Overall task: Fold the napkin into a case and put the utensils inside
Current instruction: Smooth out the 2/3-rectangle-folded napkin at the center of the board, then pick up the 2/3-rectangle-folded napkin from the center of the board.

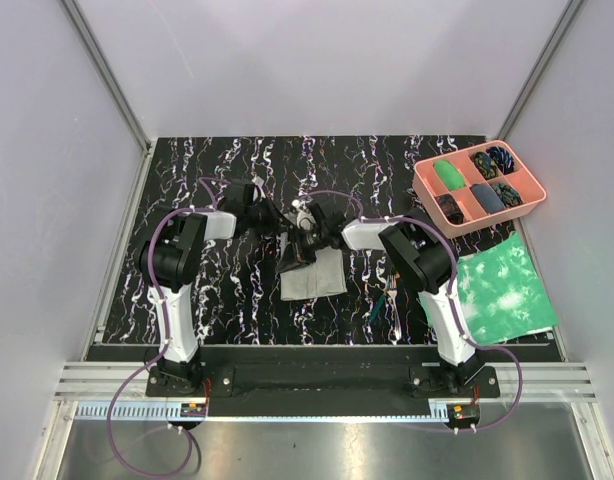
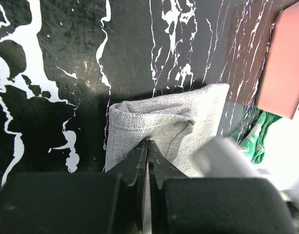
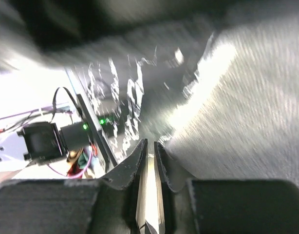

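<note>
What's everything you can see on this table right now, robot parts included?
napkin: one, light grey, table centre, bunched at its far edge
utensils: a few, teal and brownish handles, right of the napkin, partly under the right arm
tray: one, pink, far right corner
small items: about six, one green, the rest dark, in the tray's compartments
sheet: one, mottled green and white, right edge, nearer than the tray
table: one, black with white veins
left gripper: one, black, shut on the napkin
right gripper: one, black, apparently shut on the napkin; view blurred
</note>
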Tool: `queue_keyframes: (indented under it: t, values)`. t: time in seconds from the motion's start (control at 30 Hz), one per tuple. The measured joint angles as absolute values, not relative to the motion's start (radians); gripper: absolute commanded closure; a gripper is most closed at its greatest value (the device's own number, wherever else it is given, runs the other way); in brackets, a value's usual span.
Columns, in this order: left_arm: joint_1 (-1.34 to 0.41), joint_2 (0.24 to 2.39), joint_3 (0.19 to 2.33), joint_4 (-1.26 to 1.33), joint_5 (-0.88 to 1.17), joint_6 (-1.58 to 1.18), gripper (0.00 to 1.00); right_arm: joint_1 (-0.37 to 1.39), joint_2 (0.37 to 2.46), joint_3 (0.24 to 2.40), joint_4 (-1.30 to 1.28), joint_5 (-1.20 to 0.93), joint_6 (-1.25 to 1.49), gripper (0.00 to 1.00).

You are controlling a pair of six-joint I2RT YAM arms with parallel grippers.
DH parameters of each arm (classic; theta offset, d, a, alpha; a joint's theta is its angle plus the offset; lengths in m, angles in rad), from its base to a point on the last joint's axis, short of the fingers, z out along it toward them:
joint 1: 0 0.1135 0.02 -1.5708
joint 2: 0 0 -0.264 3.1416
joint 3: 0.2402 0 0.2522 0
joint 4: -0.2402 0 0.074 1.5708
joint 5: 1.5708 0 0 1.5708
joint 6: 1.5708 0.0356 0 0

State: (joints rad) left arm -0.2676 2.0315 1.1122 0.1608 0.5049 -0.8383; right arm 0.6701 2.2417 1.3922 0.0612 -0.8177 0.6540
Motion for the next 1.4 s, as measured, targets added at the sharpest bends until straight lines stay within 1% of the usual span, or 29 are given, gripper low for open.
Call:
queue_keyframes:
  t: [0.23,0.63,0.73,0.8,0.87,0.9,0.93,0.97,1.0,1.07,1.1,1.13,1.17,1.23,1.33,1.4]
  values:
    - [-0.266,2.045,1.119,0.167,0.531,-0.839,0.95,0.665,2.216,1.283,0.104,-0.864,0.662,0.83]
    - [-0.266,2.051,1.154,0.116,0.532,-0.809,0.95,0.665,2.053,1.054,0.102,-0.855,0.645,0.83]
    - [-0.266,2.052,1.166,0.096,0.532,-0.801,0.93,0.664,2.014,0.981,0.129,-0.856,0.655,0.82]
    - [-0.266,2.053,1.172,0.091,0.532,-0.794,0.88,0.664,1.975,0.931,0.126,-0.850,0.661,0.81]
    - [-0.266,2.053,1.177,0.081,0.532,-0.786,0.82,0.664,1.933,0.900,0.101,-0.831,0.659,0.73]
    - [-0.266,2.053,1.177,0.079,0.532,-0.784,0.73,0.664,1.903,0.893,0.070,-0.809,0.656,0.70]
    - [-0.266,2.051,1.177,0.076,0.532,-0.781,0.68,0.663,1.869,0.889,0.035,-0.786,0.648,0.64]
    - [-0.267,2.048,1.177,0.070,0.533,-0.783,0.64,0.661,1.822,0.889,-0.007,-0.750,0.637,0.52]
    - [-0.269,2.040,1.177,0.065,0.533,-0.778,0.57,0.656,1.785,0.890,-0.036,-0.720,0.629,0.47]
    - [-0.276,2.003,1.174,0.036,0.527,-0.769,0.52,0.630,1.690,0.898,-0.119,-0.638,0.600,0.36]
    - [-0.280,1.975,1.168,0.021,0.522,-0.764,0.50,0.609,1.652,0.908,-0.159,-0.601,0.582,0.30]
    - [-0.284,1.941,1.162,0.006,0.514,-0.759,0.46,0.584,1.622,0.921,-0.194,-0.562,0.569,0.25]
    - [-0.290,1.901,1.153,-0.009,0.505,-0.753,0.44,0.553,1.604,0.938,-0.225,-0.530,0.554,0.23]
    - [-0.310,1.808,1.121,-0.029,0.477,-0.741,0.41,0.495,1.602,0.977,-0.271,-0.476,0.527,0.21]
    - [-0.375,1.645,1.059,-0.063,0.419,-0.723,0.41,0.422,1.649,1.039,-0.322,-0.429,0.497,0.21]
    - [-0.442,1.542,1.006,-0.069,0.368,-0.717,0.42,0.403,1.705,1.081,-0.343,-0.407,0.483,0.21]
